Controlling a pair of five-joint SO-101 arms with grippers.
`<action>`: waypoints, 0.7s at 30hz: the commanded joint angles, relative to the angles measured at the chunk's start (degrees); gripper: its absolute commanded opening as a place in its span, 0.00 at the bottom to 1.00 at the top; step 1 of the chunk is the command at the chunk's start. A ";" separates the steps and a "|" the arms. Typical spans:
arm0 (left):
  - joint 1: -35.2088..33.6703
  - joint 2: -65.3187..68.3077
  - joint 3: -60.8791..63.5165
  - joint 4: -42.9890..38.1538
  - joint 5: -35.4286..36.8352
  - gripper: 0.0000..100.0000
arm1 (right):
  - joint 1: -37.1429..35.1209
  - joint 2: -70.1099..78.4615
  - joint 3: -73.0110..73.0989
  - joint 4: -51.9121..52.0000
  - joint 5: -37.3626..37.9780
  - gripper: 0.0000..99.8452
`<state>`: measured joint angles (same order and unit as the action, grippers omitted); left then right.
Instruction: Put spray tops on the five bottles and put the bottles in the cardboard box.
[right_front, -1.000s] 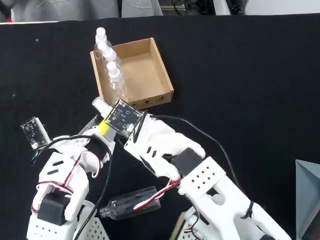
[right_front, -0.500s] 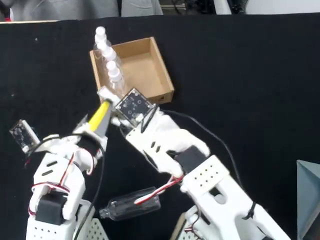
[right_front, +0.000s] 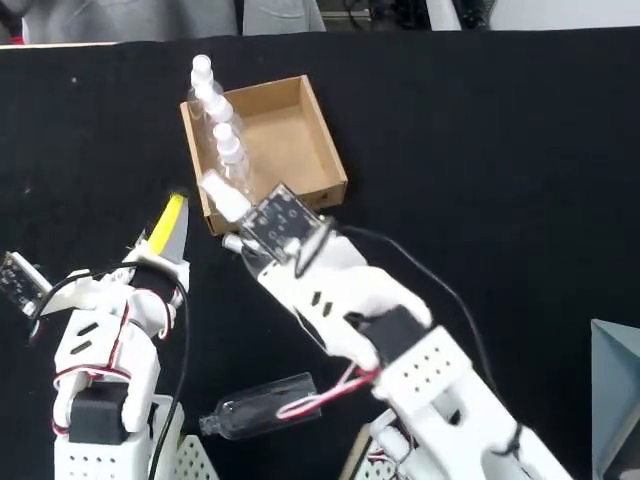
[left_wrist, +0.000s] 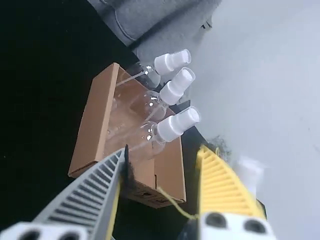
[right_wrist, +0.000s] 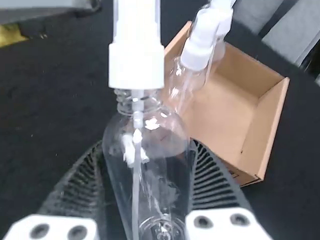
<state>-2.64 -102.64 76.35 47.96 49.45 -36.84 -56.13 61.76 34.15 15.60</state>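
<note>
The cardboard box stands open at the back left of the black table. Three capped bottles stand along its left wall; the left wrist view shows the capped bottles too. My right gripper is shut on a clear bottle with a white spray top, just outside the box's near-left corner. To the left of it, apart from the bottle, my left gripper is open with nothing between its fingers. A capless bottle lies on its side near the arm bases.
A grey-blue object sits at the right edge of the table. Cables from the right arm run over the lying bottle. The black table stretches bare to the right of the box.
The left gripper has drawn back to the left, away from the spray top. The right arm has lifted the capped bottle slightly near the box's near-left corner.
</note>
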 joint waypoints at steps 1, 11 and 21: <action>-0.66 -0.70 -4.18 -0.26 0.35 0.21 | 1.14 -7.69 0.92 -0.44 -0.44 0.06; -0.48 -0.70 -4.00 -0.26 0.18 0.21 | -0.26 -17.01 4.88 -0.44 0.00 0.06; 1.10 -0.70 -4.00 -0.09 -0.18 0.21 | -6.59 -17.36 12.53 -8.88 3.96 0.06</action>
<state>-2.64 -102.64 76.35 47.96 49.45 -41.58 -71.87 73.80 28.53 16.48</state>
